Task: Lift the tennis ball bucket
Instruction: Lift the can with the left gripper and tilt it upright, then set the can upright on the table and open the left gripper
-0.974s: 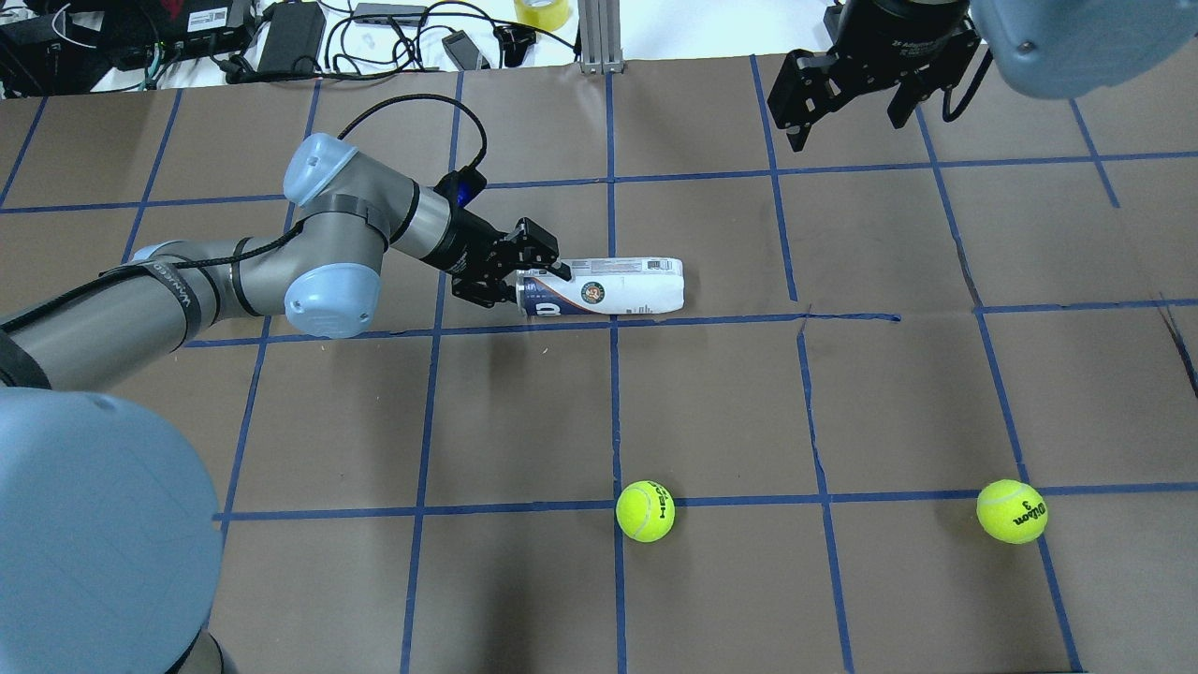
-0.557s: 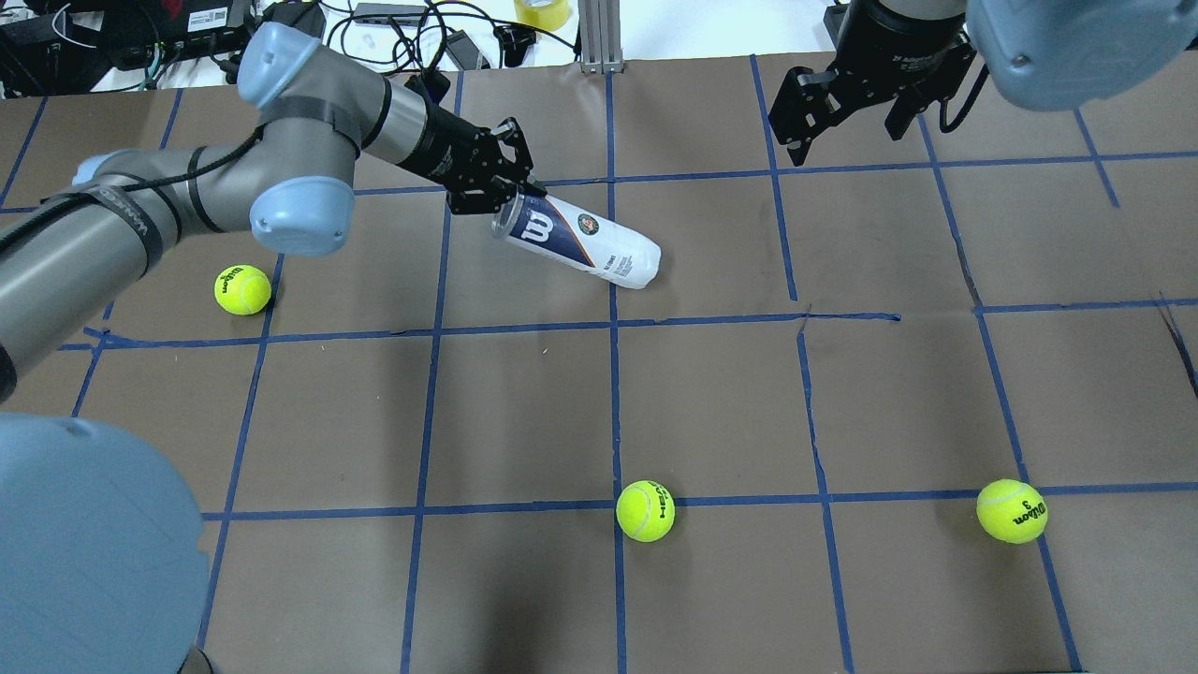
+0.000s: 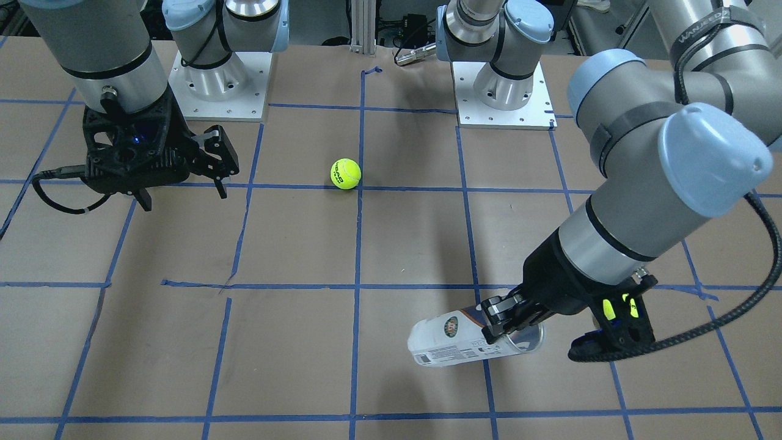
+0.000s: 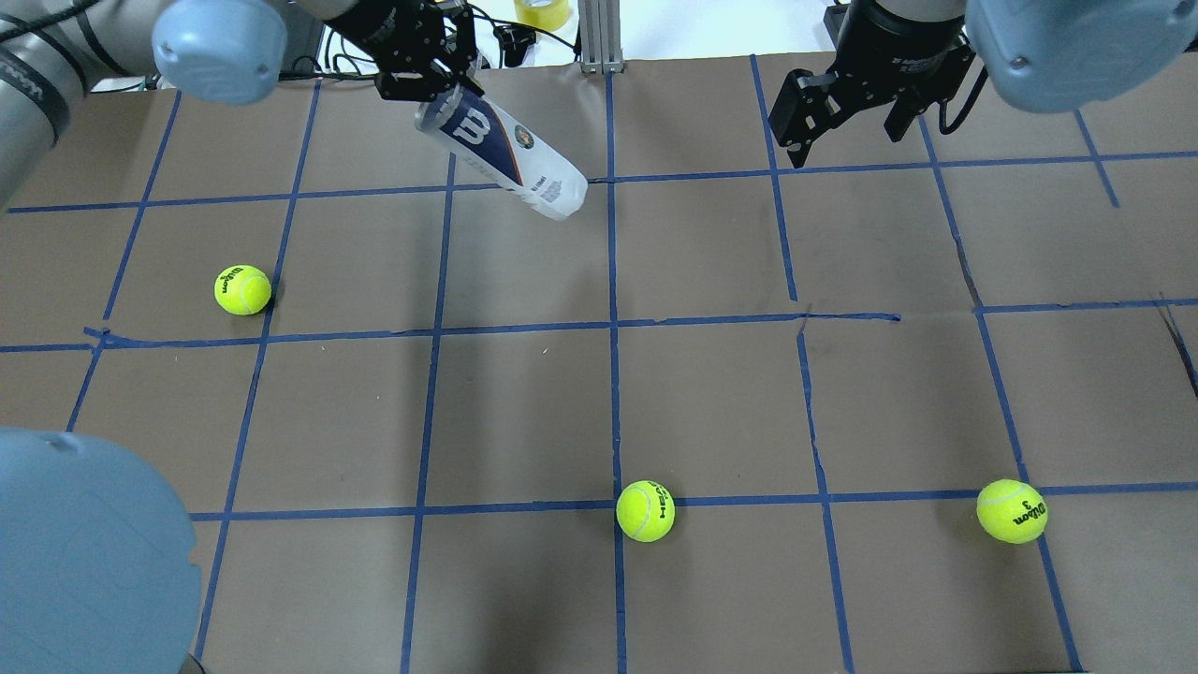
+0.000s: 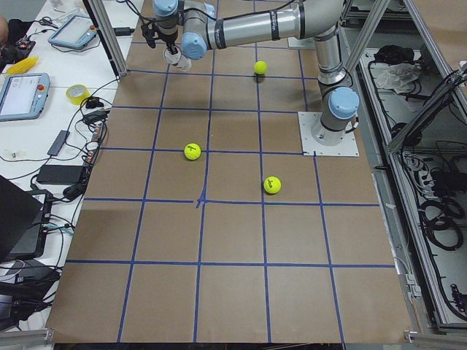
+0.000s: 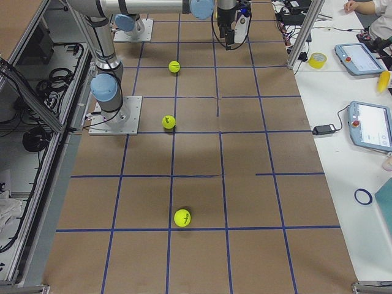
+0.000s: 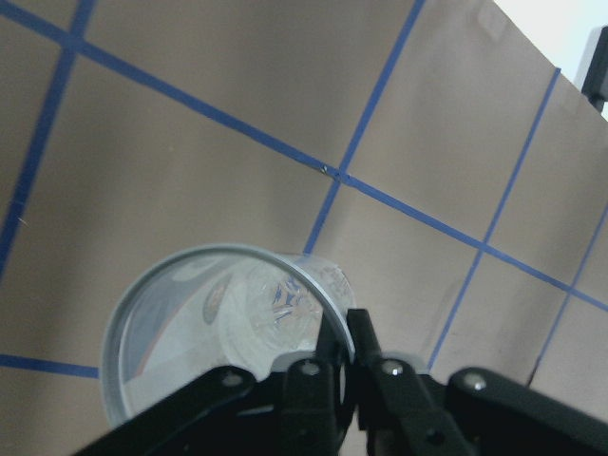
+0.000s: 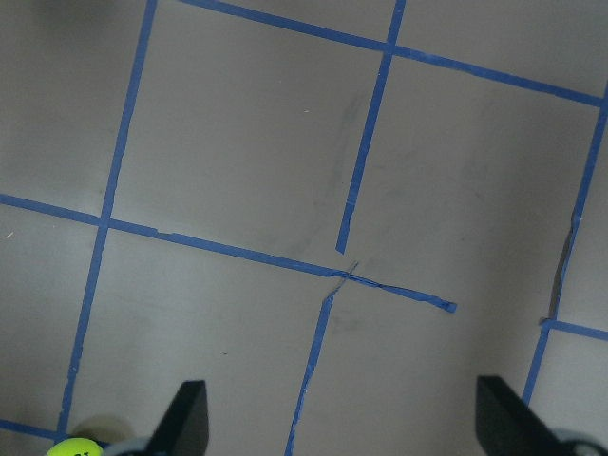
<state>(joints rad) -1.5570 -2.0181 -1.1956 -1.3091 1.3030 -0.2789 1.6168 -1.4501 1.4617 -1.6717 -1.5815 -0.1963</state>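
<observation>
The tennis ball bucket is a clear can with a navy and white label and a white W. My left gripper is shut on its open rim and holds it tilted in the air, closed end lower, above the table's far side. In the front-facing view the left gripper pinches the rim of the bucket. In the left wrist view the fingers clamp the wall of the bucket, which looks empty. My right gripper is open and empty, hovering at the far right, on the left in the front-facing view.
Three tennis balls lie on the brown, blue-taped table: one at the left, one at the near middle, one at the near right. Cables and electronics lie beyond the far edge.
My left gripper has lifted the bucket off the table and carried it up and toward the far edge, tilting it. The left tennis ball has come into view. The right gripper has barely moved.
</observation>
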